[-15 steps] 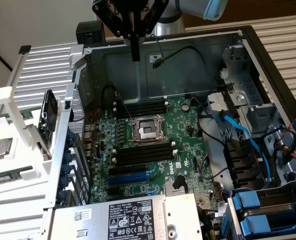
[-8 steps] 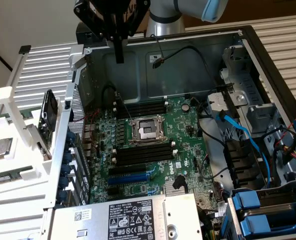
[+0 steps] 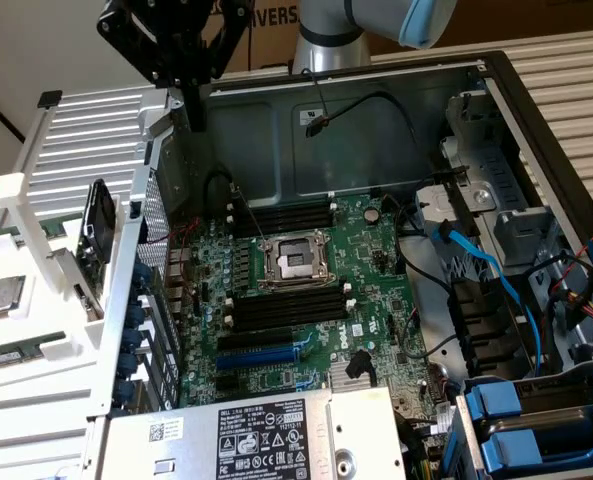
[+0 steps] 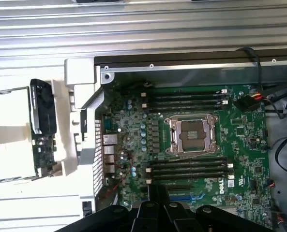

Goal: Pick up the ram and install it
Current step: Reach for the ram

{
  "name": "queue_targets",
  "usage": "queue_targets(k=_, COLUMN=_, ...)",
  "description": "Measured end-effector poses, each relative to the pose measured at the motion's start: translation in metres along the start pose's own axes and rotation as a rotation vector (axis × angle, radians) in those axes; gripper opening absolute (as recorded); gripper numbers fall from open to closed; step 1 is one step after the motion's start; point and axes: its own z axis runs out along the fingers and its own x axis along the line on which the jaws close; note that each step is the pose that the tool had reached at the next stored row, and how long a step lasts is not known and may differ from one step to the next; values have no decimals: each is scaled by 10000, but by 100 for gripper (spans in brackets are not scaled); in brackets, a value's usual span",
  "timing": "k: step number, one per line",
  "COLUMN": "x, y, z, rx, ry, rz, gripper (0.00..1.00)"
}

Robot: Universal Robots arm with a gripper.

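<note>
**Step in hand: pick-up, not yet begun.** The ram (image 3: 11,357) looks to be a green stick lying flat in the white rack (image 3: 86,150), at the exterior view's left. The gripper (image 3: 195,122) hangs well apart from it, over the far wall of the case (image 3: 376,110), with its jaws together and empty.

Judged handling:
- The jaws must part before they meet the stick.
- Take it by its long edges, about the middle, and keep it level.
- Stay clear of the rack's posts and of the chip beside it.

**Count, near to far, exterior view:**
- Labelled box (image 3: 246,435): one, silver.
- Ram: two, in the rack.
- Chip (image 3: 1,296): one, square and silver, just beyond the nearer ram.
- Card (image 3: 96,235): one, black, upright in the rack.
- Slots: eight, black, none filled so far as shows. Four (image 3: 286,308) lie nearer than the socket and four (image 3: 281,215) beyond it.
- Socket (image 3: 296,262): one, between the two banks.
- Gripper: one, farthest.
</note>
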Motion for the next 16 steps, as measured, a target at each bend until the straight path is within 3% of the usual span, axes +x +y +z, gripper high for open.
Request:
queue_targets(k=9, x=407, y=-30, z=-9, rx=-11, ry=1, rz=0, gripper=11)
queue_targets(k=11, x=546, y=-42, z=-12, rx=-28, ry=2, rz=0, gripper=11)
queue_targets(k=16, x=774, y=-63, z=-18, rx=-55, ry=4, rz=1, gripper=11)
